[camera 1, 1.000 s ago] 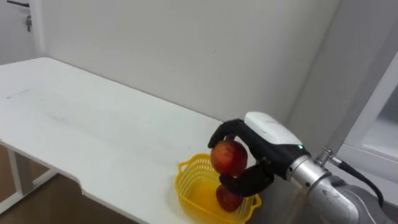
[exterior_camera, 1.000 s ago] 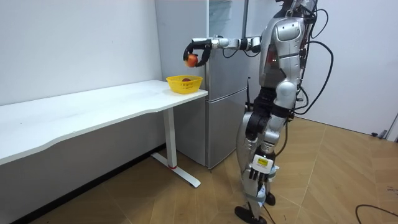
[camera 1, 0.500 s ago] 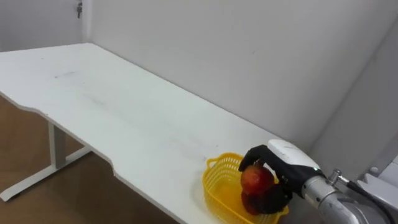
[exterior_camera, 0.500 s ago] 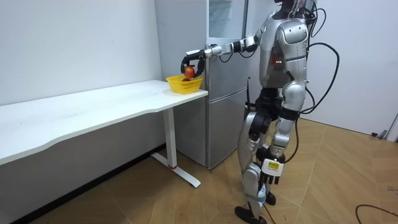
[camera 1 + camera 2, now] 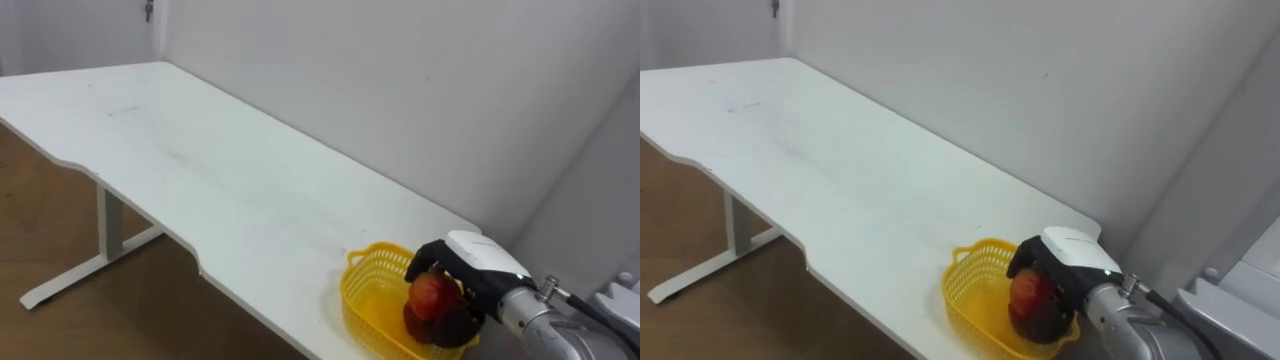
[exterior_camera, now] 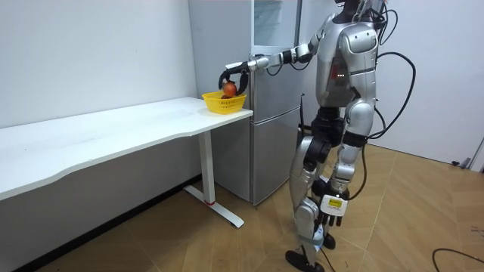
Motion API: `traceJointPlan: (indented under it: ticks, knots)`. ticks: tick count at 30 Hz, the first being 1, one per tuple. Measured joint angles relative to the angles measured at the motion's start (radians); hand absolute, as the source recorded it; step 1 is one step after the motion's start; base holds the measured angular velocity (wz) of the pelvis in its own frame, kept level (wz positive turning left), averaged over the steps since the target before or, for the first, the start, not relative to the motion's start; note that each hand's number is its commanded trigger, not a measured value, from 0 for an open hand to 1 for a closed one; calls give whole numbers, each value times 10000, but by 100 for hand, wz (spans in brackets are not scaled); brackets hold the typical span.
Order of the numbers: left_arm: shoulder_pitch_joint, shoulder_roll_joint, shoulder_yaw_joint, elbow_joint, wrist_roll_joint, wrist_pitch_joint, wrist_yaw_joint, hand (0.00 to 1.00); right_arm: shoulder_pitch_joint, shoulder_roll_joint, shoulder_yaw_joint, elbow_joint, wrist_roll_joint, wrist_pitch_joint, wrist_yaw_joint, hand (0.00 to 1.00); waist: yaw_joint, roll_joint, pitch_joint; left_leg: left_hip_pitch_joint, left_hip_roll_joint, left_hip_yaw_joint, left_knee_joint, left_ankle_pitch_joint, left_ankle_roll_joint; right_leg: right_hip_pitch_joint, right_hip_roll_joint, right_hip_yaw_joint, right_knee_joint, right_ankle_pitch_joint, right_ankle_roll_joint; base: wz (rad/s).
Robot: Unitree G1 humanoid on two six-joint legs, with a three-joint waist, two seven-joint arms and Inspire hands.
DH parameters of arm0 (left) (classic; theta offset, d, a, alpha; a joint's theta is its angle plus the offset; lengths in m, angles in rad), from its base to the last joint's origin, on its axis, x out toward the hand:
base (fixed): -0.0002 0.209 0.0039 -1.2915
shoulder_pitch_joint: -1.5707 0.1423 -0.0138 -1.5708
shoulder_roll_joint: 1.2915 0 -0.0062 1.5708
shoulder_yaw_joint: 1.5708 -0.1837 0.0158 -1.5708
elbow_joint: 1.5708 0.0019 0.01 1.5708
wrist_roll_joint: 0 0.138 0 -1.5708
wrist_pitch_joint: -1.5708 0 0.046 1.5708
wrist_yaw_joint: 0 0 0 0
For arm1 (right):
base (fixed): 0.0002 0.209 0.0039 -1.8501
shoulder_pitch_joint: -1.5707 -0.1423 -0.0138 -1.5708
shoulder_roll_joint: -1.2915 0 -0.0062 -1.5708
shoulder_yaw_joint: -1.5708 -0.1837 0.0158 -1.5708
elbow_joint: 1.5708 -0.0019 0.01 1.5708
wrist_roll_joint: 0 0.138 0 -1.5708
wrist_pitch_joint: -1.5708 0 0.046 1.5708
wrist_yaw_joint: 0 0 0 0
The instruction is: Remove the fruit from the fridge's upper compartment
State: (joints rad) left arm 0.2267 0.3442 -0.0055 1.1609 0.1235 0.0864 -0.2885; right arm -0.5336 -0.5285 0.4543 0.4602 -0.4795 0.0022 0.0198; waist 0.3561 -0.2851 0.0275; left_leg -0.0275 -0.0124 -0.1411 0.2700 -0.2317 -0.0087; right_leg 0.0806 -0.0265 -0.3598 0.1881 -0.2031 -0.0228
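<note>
A: At the table (image 5: 200, 170) end nearest the fridge (image 6: 268, 75), seeing what?

B: Seeing 1 yellow basket (image 5: 362, 296), sitting close to the table's corner, and the right hand (image 5: 480, 262) reaching in from the lower right.

A: Holding anything?

B: Clamping dark fingers and thumb round 1 red apple (image 5: 431, 293), wrapping it from above and below.

A: And holding the apple where, exactly?

B: Holding it at the basket, on the side toward the fridge, dipping its lower part below the rim in the eye views. Looking in the room view, finding it just at the top of the basket.

A: Anything else inside the basket?

B: Making out a darker red patch under the apple, but failing to tell fruit from thumb there.

A: Standing how?

B: Standing upright on the wooden floor (image 6: 227, 242) in front of the fridge, stretching the right arm at a downward slope toward the room view's left, out to the table end.

A: And the left hand (image 6: 330, 215)?

B: Hanging down beside the thigh, well apart from table and basket. Unable to tell its state from that far off.
</note>
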Motion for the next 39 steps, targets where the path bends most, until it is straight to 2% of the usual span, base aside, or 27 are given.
traceJointPlan:
  ticks: [5,9,22,26,33,39]
  knots:
    - [-2,-1,-24,-25,1,15,5,0,0,-2,0,0,29,1,-175,0,22,18,14,-2,0,-4,-1,0,0,4,8,11,-4,0,0,0]
    - [-4,5,-63,-20,68,30,2,0,0,-4,0,-15,11,-2,-287,0,44,-18,-17,-9,-1,-16,-13,1,0,1,10,6,-6,0,0,0]
    - [52,-37,-70,-24,80,36,1,0,1,-6,1,-82,265,-1,-320,0,76,64,-33,42,3,5,-12,2,2,51,17,21,-22,0,0,0]
    - [71,-36,-70,-27,83,185,5,0,3,-6,1,-421,514,10,-315,0,52,128,-32,36,2,5,-15,2,2,50,17,5,-22,0,0,0]
    - [206,-51,-69,-36,83,263,11,0,5,-7,0,-774,834,8,-315,0,2,290,-107,77,-3,-1,-12,2,2,90,16,17,-25,0,1,0]
    - [423,-64,51,-45,263,272,28,0,5,-31,-27,-1144,1162,-15,-319,0,-115,403,-126,354,1,2,-38,1,3,274,19,2,-30,0,1,-1]
